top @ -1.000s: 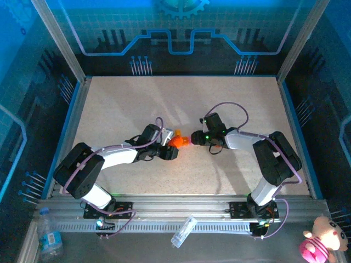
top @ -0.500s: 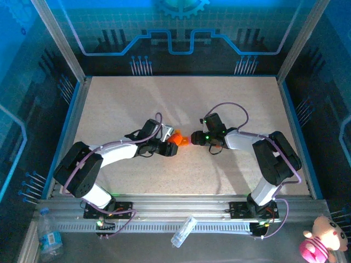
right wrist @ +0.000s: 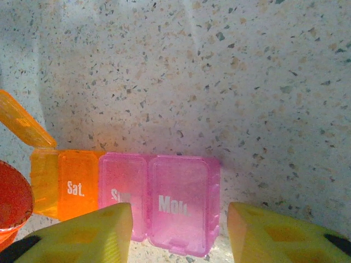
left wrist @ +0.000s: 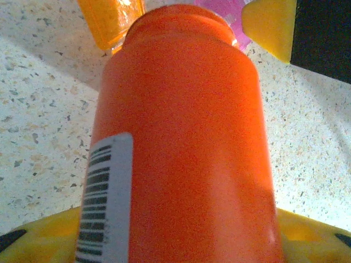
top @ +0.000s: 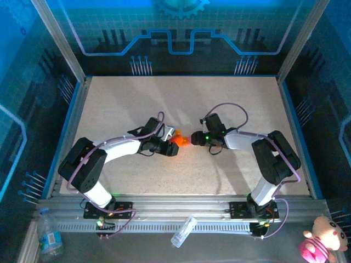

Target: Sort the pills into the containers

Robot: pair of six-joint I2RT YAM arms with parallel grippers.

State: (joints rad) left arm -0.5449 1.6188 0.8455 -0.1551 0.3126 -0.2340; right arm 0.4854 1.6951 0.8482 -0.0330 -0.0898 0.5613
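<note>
Left end effector (top: pixel 164 146), pinching the bottle (left wrist: pixel 181 137), has pivoted beside the containers (right wrist: pixel 159 203), likely lining up a pour; right end effector (right wrist: pixel 178 219) spread.

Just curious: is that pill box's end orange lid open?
Open: the orange lid stands flipped up, while the pink lids lie flat.

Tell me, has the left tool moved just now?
Yes: the left tool, gripping the bottle, has crept slightly away from the near rail.

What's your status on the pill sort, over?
Left gripper shut on orange bottle, mouth at the containers. Right gripper open, fingers straddling pink end. End orange lid up, others shut.
</note>
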